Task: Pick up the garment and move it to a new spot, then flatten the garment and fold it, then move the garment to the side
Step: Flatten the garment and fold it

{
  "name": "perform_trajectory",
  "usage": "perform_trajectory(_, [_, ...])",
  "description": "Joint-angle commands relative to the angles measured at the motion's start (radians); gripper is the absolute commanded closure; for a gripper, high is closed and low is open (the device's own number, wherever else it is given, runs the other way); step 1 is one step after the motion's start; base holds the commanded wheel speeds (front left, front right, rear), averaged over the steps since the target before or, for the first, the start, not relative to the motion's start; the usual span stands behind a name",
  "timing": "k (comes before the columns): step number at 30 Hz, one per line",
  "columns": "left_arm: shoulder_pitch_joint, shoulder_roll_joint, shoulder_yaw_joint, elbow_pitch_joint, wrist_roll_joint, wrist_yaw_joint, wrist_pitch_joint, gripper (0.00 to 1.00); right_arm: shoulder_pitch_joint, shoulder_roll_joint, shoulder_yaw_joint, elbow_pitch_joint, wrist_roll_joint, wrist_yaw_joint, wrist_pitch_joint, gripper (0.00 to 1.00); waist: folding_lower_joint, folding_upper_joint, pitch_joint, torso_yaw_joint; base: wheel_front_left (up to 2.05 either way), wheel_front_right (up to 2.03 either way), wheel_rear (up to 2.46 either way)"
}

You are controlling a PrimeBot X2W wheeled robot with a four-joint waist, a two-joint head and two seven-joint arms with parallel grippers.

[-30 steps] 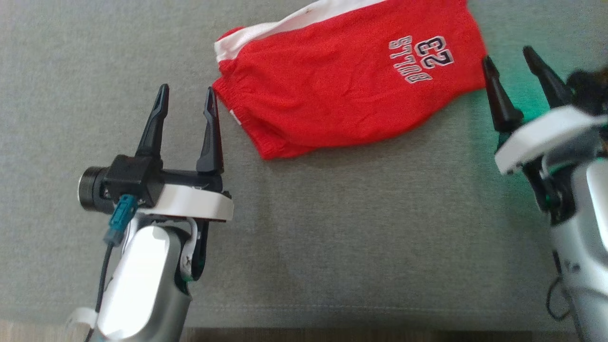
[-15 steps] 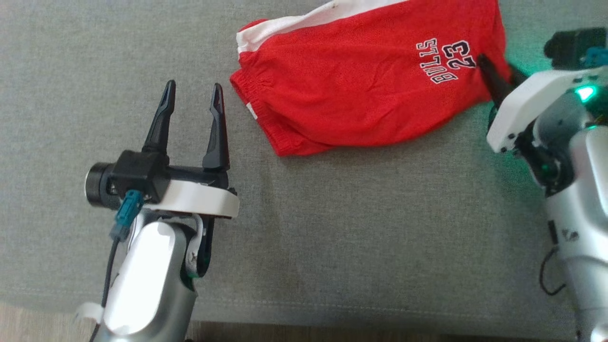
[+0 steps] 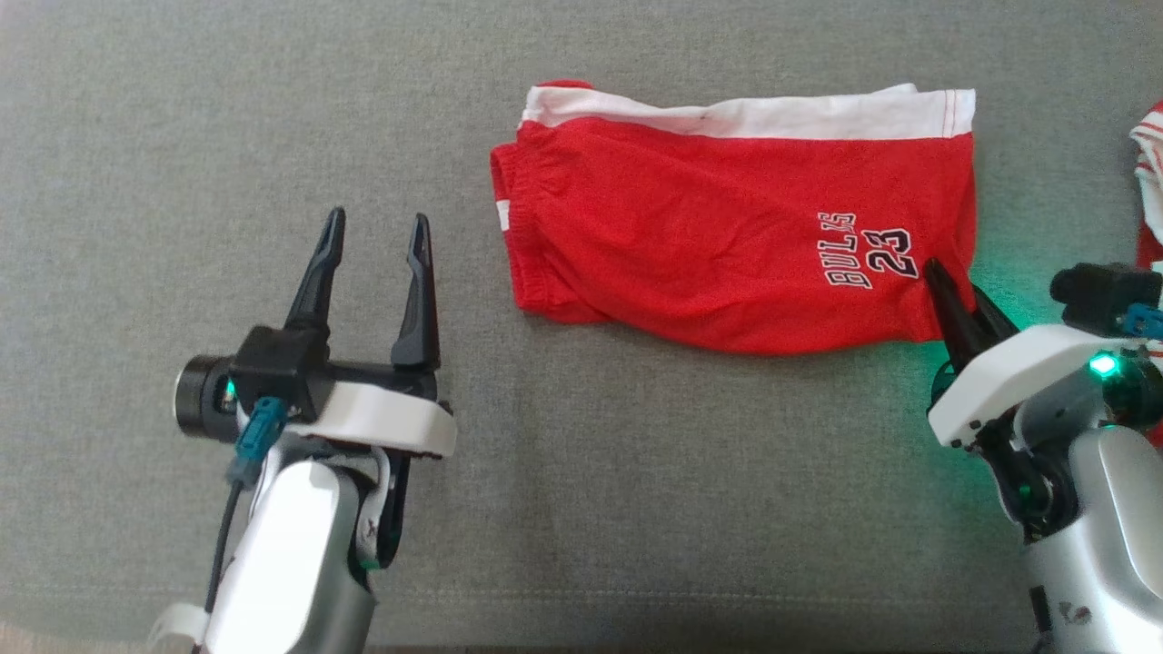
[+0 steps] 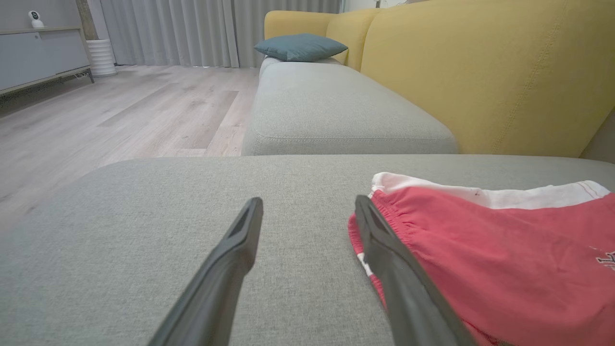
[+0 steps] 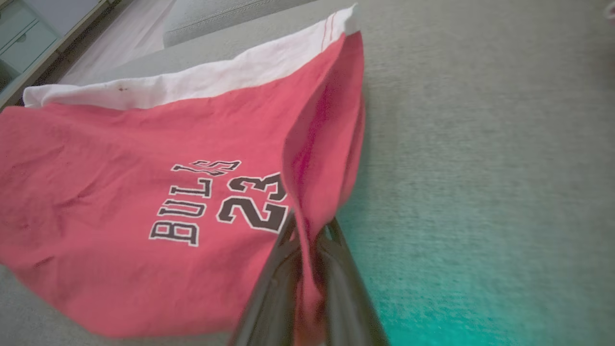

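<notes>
The red shorts [image 3: 709,245] lie flat on the grey cushion [image 3: 636,509], upper centre-right of the head view. The right gripper [image 3: 952,289], lower right, is clamped on a raised fold at their edge. The left gripper [image 3: 378,222], lower left, stands wide and empty.

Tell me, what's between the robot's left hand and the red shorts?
Nothing but bare grey cushion, seen in the head view: the left hand sits apart from the red shorts.

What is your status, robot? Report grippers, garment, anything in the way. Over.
Right gripper shut on red shorts, corner by the print. Left gripper open, beside waistband end. Second garment lies off right.
</notes>
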Motion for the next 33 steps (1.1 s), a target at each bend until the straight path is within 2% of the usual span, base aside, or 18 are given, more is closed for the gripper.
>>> perform_trajectory(1, [-0.009, 0.01, 0.033, -0.029, 0.01, -0.003, -0.005, 0.0, -0.005, 0.001, 0.009, -0.035, 0.005, 0.004, -0.017, 1.0, 0.0, 0.0, -0.009, -0.004, 0.0, 0.0, 0.0])
perform_trajectory(6, [0.002, 0.012, 0.032, -0.022, 0.01, -0.006, -0.005, 0.0, -0.024, -0.001, 0.022, -0.023, 0.01, 0.004, -0.04, 1.0, 0.0, 0.0, -0.023, -0.006, 0.0, 0.0, 0.0])
perform_trajectory(10, [0.009, 0.012, 0.028, -0.015, 0.011, -0.006, -0.005, 0.0, -0.079, 0.007, 0.084, -0.056, -0.005, 0.004, -0.029, 1.0, 0.0, 0.0, -0.043, -0.004, 0.0, 0.0, 0.0])
perform_trajectory(17, [0.015, 0.009, 0.017, -0.009, 0.006, -0.008, -0.005, 0.0, -0.191, 0.066, 0.306, -0.124, -0.024, 0.004, 0.047, 1.0, 0.0, 0.0, -0.072, 0.015, 0.0, 0.0, 0.0])
perform_trajectory(25, [0.023, 0.003, 0.002, -0.007, -0.002, -0.007, -0.005, 0.0, -0.226, 0.125, 0.516, -0.035, 0.04, 0.004, 0.035, 1.0, 0.0, 0.0, -0.077, 0.057, 0.0, 0.0, 0.0])
perform_trajectory(26, [0.024, 0.003, 0.0, -0.006, -0.003, -0.006, -0.005, 0.0, -0.226, 0.129, 0.532, -0.021, 0.05, 0.004, 0.023, 0.73, 0.0, 0.0, -0.077, 0.06, 0.0, 0.0, 0.0])
perform_trajectory(27, [0.025, 0.002, 0.0, -0.005, -0.004, -0.006, -0.005, 0.0, -0.227, 0.132, 0.545, -0.006, 0.056, 0.004, 0.01, 0.01, 0.0, 0.0, -0.076, 0.062, 0.0, 0.0, 0.0])
perform_trajectory(33, [0.029, 0.001, -0.001, 0.0, -0.006, -0.002, -0.005, 0.0, -0.235, 0.137, 0.564, 0.037, 0.038, 0.004, -0.085, 0.0, 0.0, 0.0, -0.078, 0.064, 0.0, 0.0, 0.0])
